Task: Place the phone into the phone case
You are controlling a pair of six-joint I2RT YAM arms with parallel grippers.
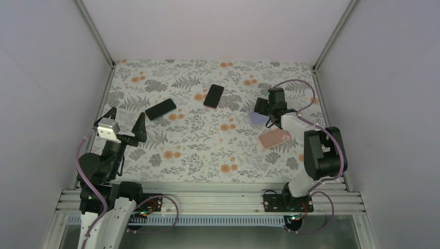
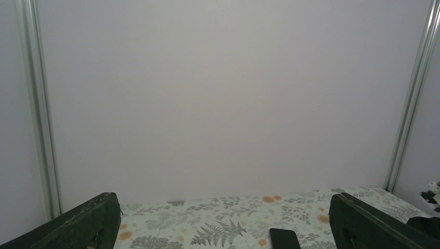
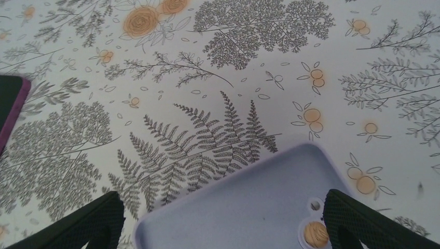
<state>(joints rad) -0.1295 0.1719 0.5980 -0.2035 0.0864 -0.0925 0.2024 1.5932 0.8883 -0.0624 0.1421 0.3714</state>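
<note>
Right gripper [image 3: 222, 212] hangs low over the lavender phone case [image 3: 244, 207] with its jaws spread wide. 1 finger stands off each side of the case's end, and nothing is pinched. The case lies flat on the floral worktop [image 3: 249, 62], its camera cut-out close to the right-hand finger. Whether the hollow side faces up I cannot tell.

Left of the case and a little beyond it lies a black phone with a magenta edge [image 1: 214, 96]. Further left of the case is a 2nd black phone with a teal edge [image 1: 160, 109]. Just nearer the arm bases than the case sits a pink slab [image 1: 275, 138], phone or case unclear. The left gripper [image 1: 124, 120] is raised well to the left of the case, jaws apart and empty.

This looks like the opening step, securing the case before any phone is fetched. The next move probably calls for lowering squarely and closing on the case's thin rim without sliding it.

No brand, label or writing is readable.
</note>
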